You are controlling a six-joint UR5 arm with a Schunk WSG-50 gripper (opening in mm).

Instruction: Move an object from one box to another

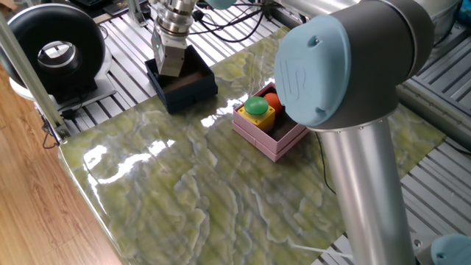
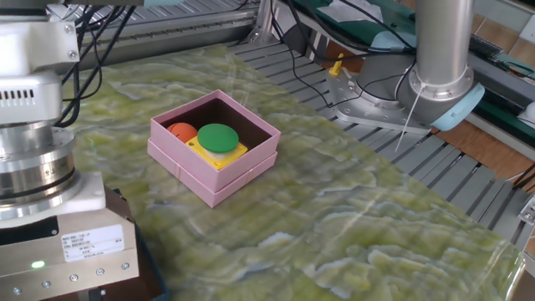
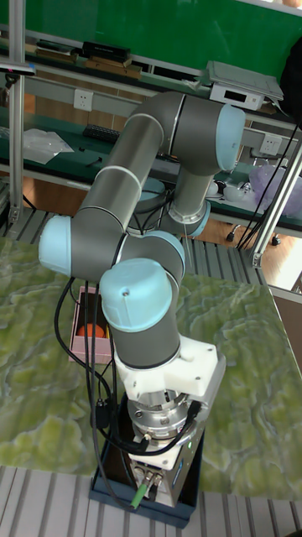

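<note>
On the green marbled table (image 1: 184,184), jaws (image 1: 168,68) reach into the navy box (image 1: 182,81), their state unclear

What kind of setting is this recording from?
Probably a robotics lab or workshop: a UR5 arm at a marble-patterned table, a slotted aluminium base, and workbench shelves with equipment behind.

1. The glossy counter (image 1: 184,191) has a green-yellow marbled top with slatted metal beyond its edges.
2. A dark navy square open-topped box (image 1: 182,82) stands near one corner.
3. A pale pink square box (image 2: 214,147) stands well apart from it.
</note>
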